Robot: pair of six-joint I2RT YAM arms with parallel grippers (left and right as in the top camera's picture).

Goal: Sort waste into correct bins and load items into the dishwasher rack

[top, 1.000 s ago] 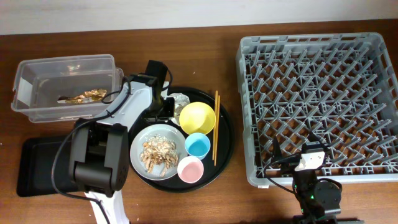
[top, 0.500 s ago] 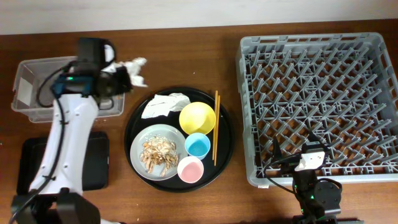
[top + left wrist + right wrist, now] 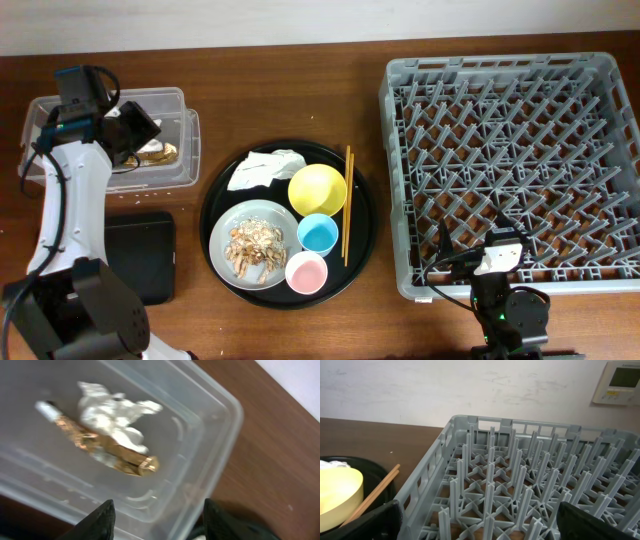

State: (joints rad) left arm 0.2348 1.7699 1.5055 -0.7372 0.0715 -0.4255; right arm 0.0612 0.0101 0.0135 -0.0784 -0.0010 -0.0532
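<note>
My left gripper [image 3: 138, 128] hangs open and empty over the clear tub [image 3: 60, 165]. In the left wrist view its jaws [image 3: 160, 520] are apart above a crumpled white tissue [image 3: 116, 412] and the brown-and-gold wrapper [image 3: 107, 451], which lie inside the tub [image 3: 210, 425]. Another tissue [image 3: 263, 168] lies on the round black tray. The plate [image 3: 222, 232] holds food scraps [image 3: 252, 244]. The yellow bowl [image 3: 317, 188], blue cup [image 3: 317, 233], pink cup [image 3: 306, 271] and chopsticks [image 3: 347, 205] sit beside it. My right gripper [image 3: 497, 258] is open at the rack's [image 3: 515, 150] front edge; the right wrist view [image 3: 480, 520] shows its pegs.
The shallow black tray [image 3: 145, 255] lies in front of the tub, partly under my left arm. The round black tray [image 3: 365, 235] sits between the bins and the rack. In the right wrist view the rack [image 3: 530, 460] fills the frame, with the yellow bowl [image 3: 337, 492] at the left.
My left gripper lifted a tissue off the round tray, carried it left over the clear tub and let it go. The tissue now lies in the tub. The right arm has not moved.
</note>
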